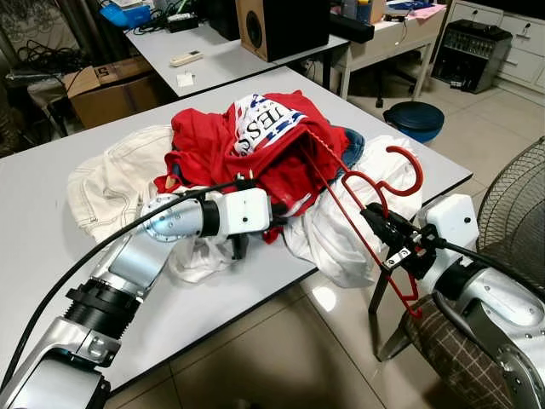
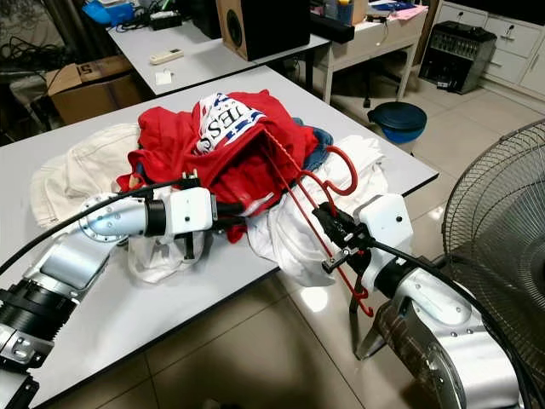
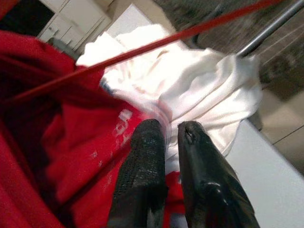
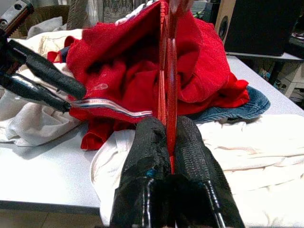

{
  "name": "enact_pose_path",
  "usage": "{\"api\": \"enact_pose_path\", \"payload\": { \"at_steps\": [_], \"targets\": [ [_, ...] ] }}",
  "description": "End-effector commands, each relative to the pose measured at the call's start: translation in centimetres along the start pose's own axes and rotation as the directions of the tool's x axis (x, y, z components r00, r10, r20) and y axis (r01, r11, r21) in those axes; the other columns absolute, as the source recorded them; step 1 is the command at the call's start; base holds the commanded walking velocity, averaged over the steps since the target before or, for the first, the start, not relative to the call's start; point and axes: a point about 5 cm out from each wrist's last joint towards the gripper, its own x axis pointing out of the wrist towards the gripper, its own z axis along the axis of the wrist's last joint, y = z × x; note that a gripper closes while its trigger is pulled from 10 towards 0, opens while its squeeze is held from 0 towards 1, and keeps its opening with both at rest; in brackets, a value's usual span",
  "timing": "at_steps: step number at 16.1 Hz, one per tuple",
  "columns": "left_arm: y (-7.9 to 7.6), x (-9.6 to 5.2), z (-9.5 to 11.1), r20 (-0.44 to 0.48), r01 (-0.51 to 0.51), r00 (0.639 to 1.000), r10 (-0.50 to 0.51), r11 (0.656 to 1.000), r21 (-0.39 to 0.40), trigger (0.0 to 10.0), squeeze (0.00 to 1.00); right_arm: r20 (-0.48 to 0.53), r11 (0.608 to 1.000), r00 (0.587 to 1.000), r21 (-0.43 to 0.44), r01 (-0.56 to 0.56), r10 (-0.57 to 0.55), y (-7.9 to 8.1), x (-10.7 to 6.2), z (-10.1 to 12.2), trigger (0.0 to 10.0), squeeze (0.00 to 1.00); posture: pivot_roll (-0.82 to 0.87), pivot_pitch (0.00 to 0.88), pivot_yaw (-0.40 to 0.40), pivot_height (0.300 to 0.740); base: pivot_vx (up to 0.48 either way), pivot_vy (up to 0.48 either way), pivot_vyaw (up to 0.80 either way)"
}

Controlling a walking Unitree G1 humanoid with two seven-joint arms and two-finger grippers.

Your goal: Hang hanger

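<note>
One red hanger (image 1: pixel 366 223), one heap of clothes (image 1: pixel 255 162), two tables (image 1: pixel 51 256), one fan (image 1: pixel 515 213), one speaker (image 1: pixel 281 25).

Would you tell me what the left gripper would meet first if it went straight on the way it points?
Most likely the red shirt: the left gripper already reaches its hem, with white cloth just beyond.

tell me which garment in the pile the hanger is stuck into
The red shirt with printed lettering on top of the pile: the red hanger runs into it, not the white clothes or denim.
</note>
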Motion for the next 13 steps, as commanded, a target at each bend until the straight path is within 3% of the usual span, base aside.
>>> {"api": "enact_pose_path", "payload": {
  "at_steps": [1, 4, 6, 7, 8, 10, 11, 13],
  "targets": [
    [-0.3, -0.3, 0.0, 0.016, 0.025, 1.0, -0.024, 0.999, -0.036, 10.0, 1.0, 0.012, 1.0, 1.0, -0.02, 0.007, -0.006, -0.3, 0.1, 0.1, 10.0, 0.0, -0.08, 0.0, 0.113, 0.74, 0.0, 0.0, 0.0],
    [-1.2, -1.3, 0.2, 0.041, 0.142, 0.99, -0.138, 0.982, -0.121, 10.0, 1.0, -0.01, 1.0, 1.0, -0.02, 0.009, -0.009, -0.6, 0.0, -0.3, 10.0, 0.0, -0.07, 0.0, 0.114, 0.74, 0.0, 0.0, 0.0],
    [-0.1, -1.4, 0.5, 0.049, 0.064, 0.997, -0.059, 0.993, -0.101, 10.0, 0.96, -0.064, 0.999, 0.998, -0.041, -0.015, 0.013, -0.4, -0.1, -1.0, 10.0, 0.0, -0.07, 0.0, 0.114, 0.74, 0.0, 0.0, 0.0],
    [2.0, -1.0, 0.2, 0.007, -0.118, 0.993, 0.119, 0.989, -0.094, 10.0, 0.18, -0.07, 0.999, 0.997, -0.039, -0.015, 0.012, -0.2, -0.2, -1.2, 10.0, 0.0, -0.07, 0.0, 0.114, 0.74, 0.0, 0.0, 0.0],
    [3.1, -0.7, 0.1, -0.007, -0.215, 0.976, 0.216, 0.969, -0.124, 10.0, 0.0, -0.042, 1.0, 0.999, -0.019, -0.002, 0.001, -0.3, -0.2, -1.0, 10.0, 0.0, -0.07, 0.0, 0.116, 0.74, 0.0, 0.0, 0.0],
    [3.6, 0.1, 0.0, -0.022, -0.298, 0.954, 0.299, 0.937, -0.182, 10.0, 0.0, 0.005, 1.0, 1.0, 0.003, 0.01, -0.01, -0.4, -0.2, -0.3, 10.0, 0.0, -0.08, 0.0, 0.123, 0.74, 0.0, 0.0, 0.0],
    [3.4, 0.6, -0.2, -0.035, -0.314, 0.949, 0.313, 0.932, -0.181, 10.0, 1.0, 0.017, 1.0, 1.0, 0.006, 0.007, -0.007, -0.4, -0.2, -0.1, 10.0, 0.0, -0.08, 0.0, 0.124, 0.74, 0.0, 0.0, 0.0],
    [2.9, 1.7, -0.5, -0.049, -0.33, 0.944, 0.326, 0.931, -0.158, 10.0, 1.0, 0.032, 1.0, 0.999, 0.009, -0.012, 0.011, -0.1, -0.2, 0.1, 10.0, 0.0, -0.08, 0.0, 0.124, 0.74, 0.0, 0.0, 0.0]
  ]
}}
